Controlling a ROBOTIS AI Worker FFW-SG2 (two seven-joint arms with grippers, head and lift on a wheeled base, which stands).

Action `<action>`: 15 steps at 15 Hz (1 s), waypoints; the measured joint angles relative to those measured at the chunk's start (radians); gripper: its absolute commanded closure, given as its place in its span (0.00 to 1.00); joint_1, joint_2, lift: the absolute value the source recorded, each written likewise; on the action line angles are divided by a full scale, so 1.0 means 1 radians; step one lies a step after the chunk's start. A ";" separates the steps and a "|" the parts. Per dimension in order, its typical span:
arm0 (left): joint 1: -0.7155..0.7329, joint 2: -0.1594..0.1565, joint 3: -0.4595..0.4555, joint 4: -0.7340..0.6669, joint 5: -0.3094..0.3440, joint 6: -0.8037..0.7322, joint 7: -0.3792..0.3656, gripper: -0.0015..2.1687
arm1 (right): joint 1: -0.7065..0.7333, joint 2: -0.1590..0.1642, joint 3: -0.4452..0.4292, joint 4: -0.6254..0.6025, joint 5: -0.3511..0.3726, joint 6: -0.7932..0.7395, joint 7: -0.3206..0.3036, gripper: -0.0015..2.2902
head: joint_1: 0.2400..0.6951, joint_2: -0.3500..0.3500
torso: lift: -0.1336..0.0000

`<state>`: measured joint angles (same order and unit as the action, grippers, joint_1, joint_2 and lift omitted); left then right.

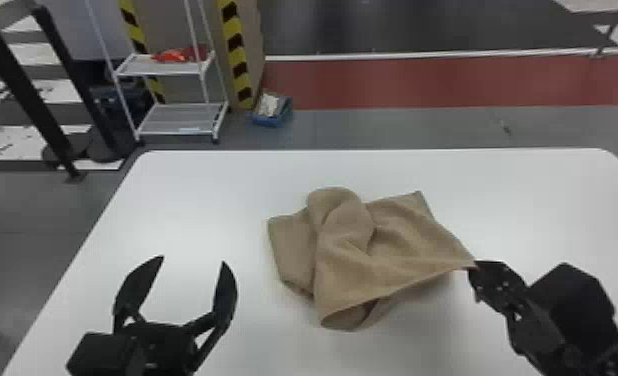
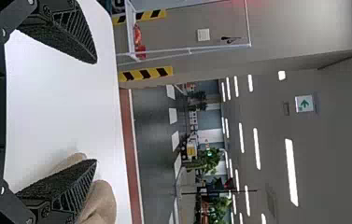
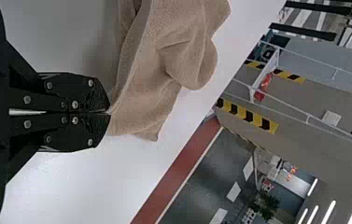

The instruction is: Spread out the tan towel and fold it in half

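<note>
In the head view my left gripper (image 1: 193, 280) stands open over the table's left part, to the left of the tan towel (image 1: 343, 245). The towel lies crumpled, with a raised fold near its middle. My right gripper (image 1: 474, 267) is shut on the towel's right corner, holding it a little off the table. In the left wrist view my left gripper (image 2: 95, 112) has its fingers wide apart with nothing between them, and part of the towel (image 2: 101, 203) shows beyond one finger. In the right wrist view my right gripper (image 3: 108, 112) pinches the corner of the towel (image 3: 164, 70).
The white table (image 1: 198, 200) carries the towel. Behind it on the floor stand a white metal rack (image 1: 183, 120) and a blue box (image 1: 272, 111), with black posts (image 1: 28, 95) at the far left.
</note>
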<state>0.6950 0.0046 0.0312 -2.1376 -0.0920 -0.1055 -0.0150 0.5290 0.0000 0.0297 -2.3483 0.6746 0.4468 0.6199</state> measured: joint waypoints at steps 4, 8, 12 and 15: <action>-0.014 0.000 0.006 0.009 -0.010 0.046 -0.173 0.07 | 0.000 0.000 -0.047 -0.003 -0.022 0.020 -0.036 0.77 | 1.00 0.50 | 0.07; -0.082 0.000 -0.002 0.044 -0.063 0.167 -0.317 0.07 | 0.015 0.000 -0.172 0.029 -0.022 0.034 -0.009 0.77 | 1.00 0.32 | 0.07; -0.195 0.000 -0.036 0.055 -0.065 0.383 -0.338 0.10 | 0.043 0.000 -0.263 0.050 -0.023 0.022 0.005 0.77 | 1.00 0.19 | 0.07; -0.286 0.000 -0.063 0.078 -0.032 0.581 -0.354 0.10 | 0.047 0.000 -0.292 0.053 -0.022 0.022 0.008 0.77 | 1.00 0.13 | 0.07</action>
<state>0.4086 0.0046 -0.0317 -2.0600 -0.1236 0.4755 -0.3690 0.5765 0.0000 -0.2625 -2.2953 0.6522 0.4687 0.6284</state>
